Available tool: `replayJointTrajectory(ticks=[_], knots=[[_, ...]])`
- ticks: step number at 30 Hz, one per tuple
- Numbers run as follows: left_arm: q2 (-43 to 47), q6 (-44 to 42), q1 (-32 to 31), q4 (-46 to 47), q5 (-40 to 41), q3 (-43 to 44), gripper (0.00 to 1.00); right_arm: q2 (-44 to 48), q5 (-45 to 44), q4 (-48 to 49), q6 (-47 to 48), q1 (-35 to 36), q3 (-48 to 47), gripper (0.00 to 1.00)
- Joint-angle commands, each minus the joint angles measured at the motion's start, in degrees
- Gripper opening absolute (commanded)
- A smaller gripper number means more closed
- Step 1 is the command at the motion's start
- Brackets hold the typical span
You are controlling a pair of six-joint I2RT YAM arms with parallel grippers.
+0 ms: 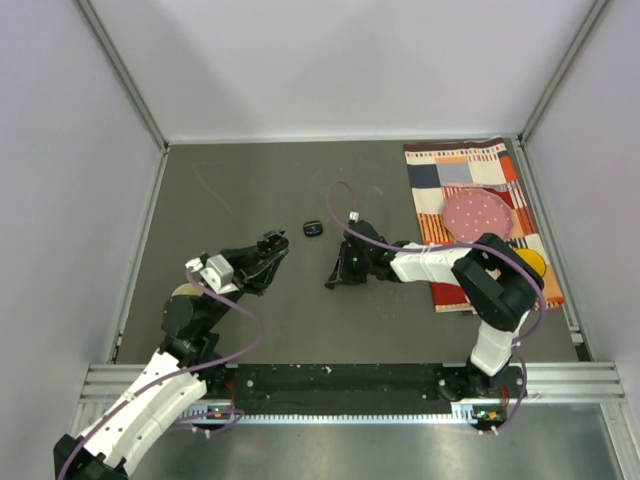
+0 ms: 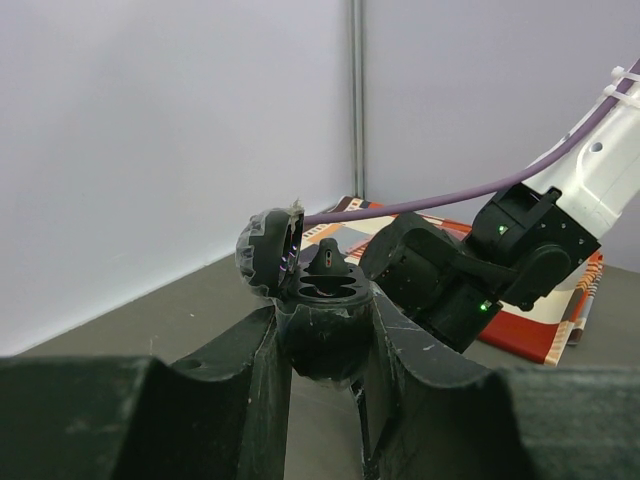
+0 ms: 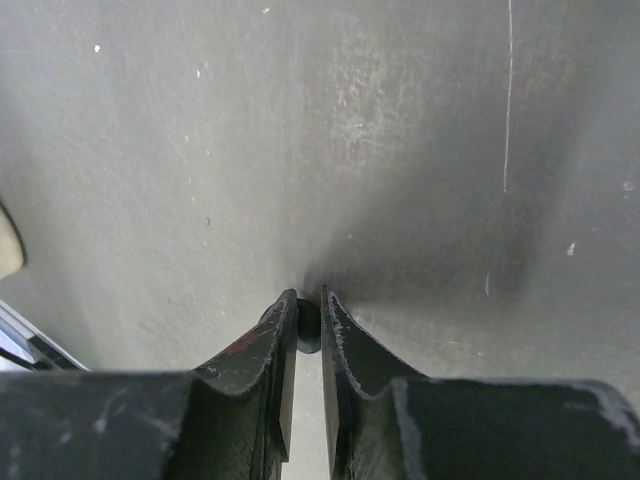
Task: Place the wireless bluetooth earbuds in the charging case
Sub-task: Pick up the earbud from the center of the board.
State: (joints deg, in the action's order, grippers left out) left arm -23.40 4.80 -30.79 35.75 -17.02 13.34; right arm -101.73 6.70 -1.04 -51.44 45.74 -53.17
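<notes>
Black case, lid up, sits clamped in my left pincer, cavities upward so buds can drop in; my right pincer pinches an earbud at the table, not yet lifted

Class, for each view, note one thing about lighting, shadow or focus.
Top external: even light, only soft shadows on the table. Left wrist: foreground fingers dark and blurred, charging case sharper. Right wrist: shadow pools around the earbud; table sheen above.

One case, one pod, one plate, one cloth.
</notes>
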Motion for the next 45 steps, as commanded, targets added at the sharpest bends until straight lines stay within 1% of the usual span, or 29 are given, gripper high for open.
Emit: replayJointTrajectory(ticks=[1, 9, 11, 13, 20, 25, 28, 34, 38, 45], knots=[[-0.07, 0.47, -0.06, 1.78, 0.75, -0.33, 0.00, -0.92, -0.20, -1.86, 2.92, 0.85, -2.03, 0.15], [0.46, 0.65, -0.06, 1.87, 1.02, -0.78, 0.00, -1.01, 2.35, -1.51, 4.59, 1.20, -2.47, 0.18], [0.63, 0.65, -0.06, 1.78, 1.11, -0.78, 0.00, -0.92, 2.61, -0.81, 4.51, 1.63, -2.03, 0.21], [0.63, 0.74, -0.06, 1.96, 1.37, -0.95, 0.00, -0.75, 3.32, -0.11, 4.77, 1.81, -2.03, 0.22], [0.55, 1.00, -0.06, 2.05, 1.55, -0.95, 0.00, 2.06, 1.57, 0.07, 7.23, 2.52, -2.20, 0.24], [0.46, 1.00, -0.06, 2.05, 1.55, -0.95, 0.00, 0.58, -0.02, -2.65, 9.69, 2.43, -3.78, 0.24], [0.46, 1.09, -0.06, 1.96, 1.55, -0.95, 0.00, -0.22, 1.65, -2.92, 9.17, 2.52, -4.05, 0.22], [0.28, 1.44, -0.06, 2.22, 2.07, -1.30, 0.00, 1.45, 4.20, -0.37, 6.00, 2.52, -0.19, 0.20], [-0.07, 1.62, -0.06, 2.57, 1.72, -1.21, 0.00, 0.92, 5.34, -0.28, 5.12, 2.52, 0.17, 0.17], [-0.16, 1.79, -0.06, 2.40, 1.99, -1.30, 0.00, 2.41, 4.20, -0.98, 1.87, 2.95, 1.57, 0.12]])
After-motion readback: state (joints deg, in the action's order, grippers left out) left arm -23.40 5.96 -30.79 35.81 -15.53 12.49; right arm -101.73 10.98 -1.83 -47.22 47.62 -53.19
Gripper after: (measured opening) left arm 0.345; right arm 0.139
